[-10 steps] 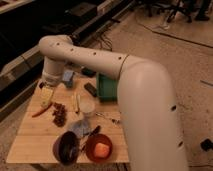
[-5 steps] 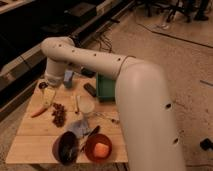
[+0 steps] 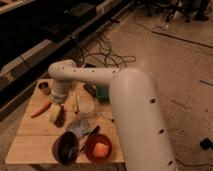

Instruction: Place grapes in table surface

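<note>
Right now my pincer point(image 3: 54, 114) hangs low over the left part of the counter point(image 3: 30, 145), its jaws spread wide, with nothing gripped that I can see. The grapes point(image 3: 61, 117) lie on the wood just beside it, on the side away from the carrot point(image 3: 41, 108). Their long axis runs from far edge toward near edge. I cannot tell which end is the stem.

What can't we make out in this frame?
Camera view:
- the claw hangs over the table surface, left part, beside the grapes; contact unclear, since the claw covers part of the bunch.
- right edge of the table surface: hidden behind the arm.
- the green tray: mostly behind the arm.
- contents of the dark bowl: too dark to tell.
</note>
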Action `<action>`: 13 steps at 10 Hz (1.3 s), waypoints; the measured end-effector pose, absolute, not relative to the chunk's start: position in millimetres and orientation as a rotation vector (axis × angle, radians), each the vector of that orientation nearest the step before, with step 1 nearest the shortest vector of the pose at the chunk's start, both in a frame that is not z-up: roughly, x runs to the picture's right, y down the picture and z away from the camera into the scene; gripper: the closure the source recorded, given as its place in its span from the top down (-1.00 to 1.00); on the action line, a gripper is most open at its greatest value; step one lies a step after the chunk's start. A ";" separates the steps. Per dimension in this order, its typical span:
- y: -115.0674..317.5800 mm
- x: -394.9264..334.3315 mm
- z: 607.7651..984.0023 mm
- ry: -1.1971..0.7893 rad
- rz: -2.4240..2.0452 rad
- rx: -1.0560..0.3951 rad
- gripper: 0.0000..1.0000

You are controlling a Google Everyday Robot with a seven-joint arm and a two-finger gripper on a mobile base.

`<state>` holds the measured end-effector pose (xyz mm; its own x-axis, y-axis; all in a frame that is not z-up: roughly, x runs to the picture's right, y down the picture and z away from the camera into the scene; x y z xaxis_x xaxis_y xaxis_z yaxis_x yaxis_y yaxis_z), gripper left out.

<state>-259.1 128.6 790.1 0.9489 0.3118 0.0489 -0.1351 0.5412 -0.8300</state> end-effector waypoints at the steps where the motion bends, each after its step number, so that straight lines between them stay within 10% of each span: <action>1: 139.7 -252.2 797.0 -0.172 0.286 -0.962 0.60; 13: 157.7 -284.5 835.2 -0.099 0.438 -0.877 0.60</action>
